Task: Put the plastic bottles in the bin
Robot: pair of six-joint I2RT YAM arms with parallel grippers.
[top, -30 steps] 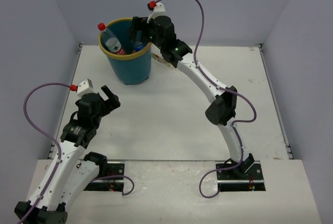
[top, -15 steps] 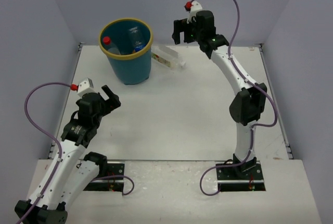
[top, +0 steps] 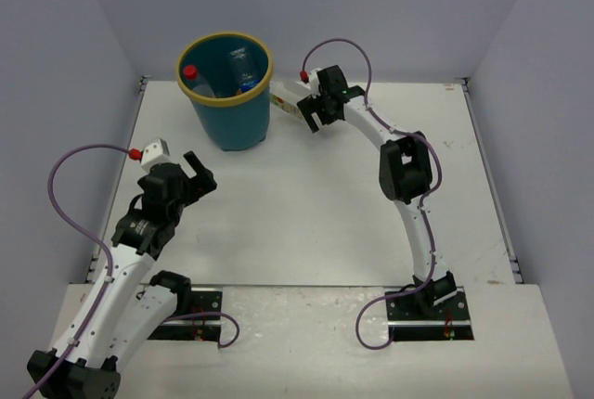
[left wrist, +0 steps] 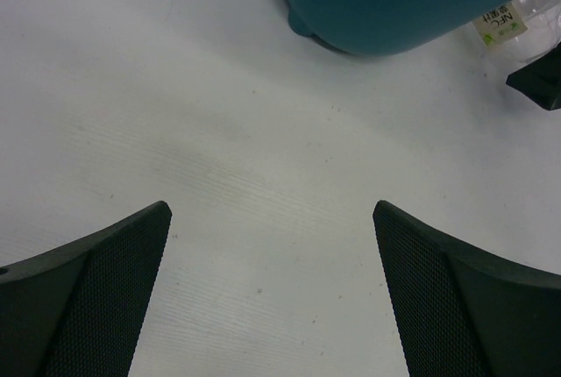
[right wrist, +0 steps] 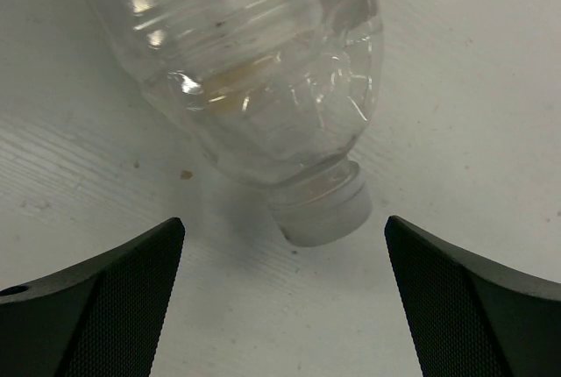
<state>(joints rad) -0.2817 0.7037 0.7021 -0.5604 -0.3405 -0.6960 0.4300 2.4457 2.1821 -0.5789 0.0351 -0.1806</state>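
Note:
The teal bin (top: 227, 116) with a yellow rim stands at the back left and holds several bottles, one red-capped (top: 190, 72) and one blue-capped (top: 248, 86). A plain clear bottle (top: 290, 102) lies on the table right of the bin. In the right wrist view this bottle (right wrist: 254, 70) lies with its white cap (right wrist: 323, 210) toward the camera. My right gripper (right wrist: 285, 237) is open, just above the cap end, its fingers wide on either side. My left gripper (top: 197, 174) is open and empty over bare table; the bin's base (left wrist: 394, 9) shows ahead of it.
Light walls enclose the white table on three sides. The clear bottle's label (left wrist: 501, 24) and a black part of the right gripper (left wrist: 539, 83) show at the right edge of the left wrist view.
My right gripper has left the bin, swung right and high, then come down onto the clear bottle lying right of the bin. The left arm has barely moved.

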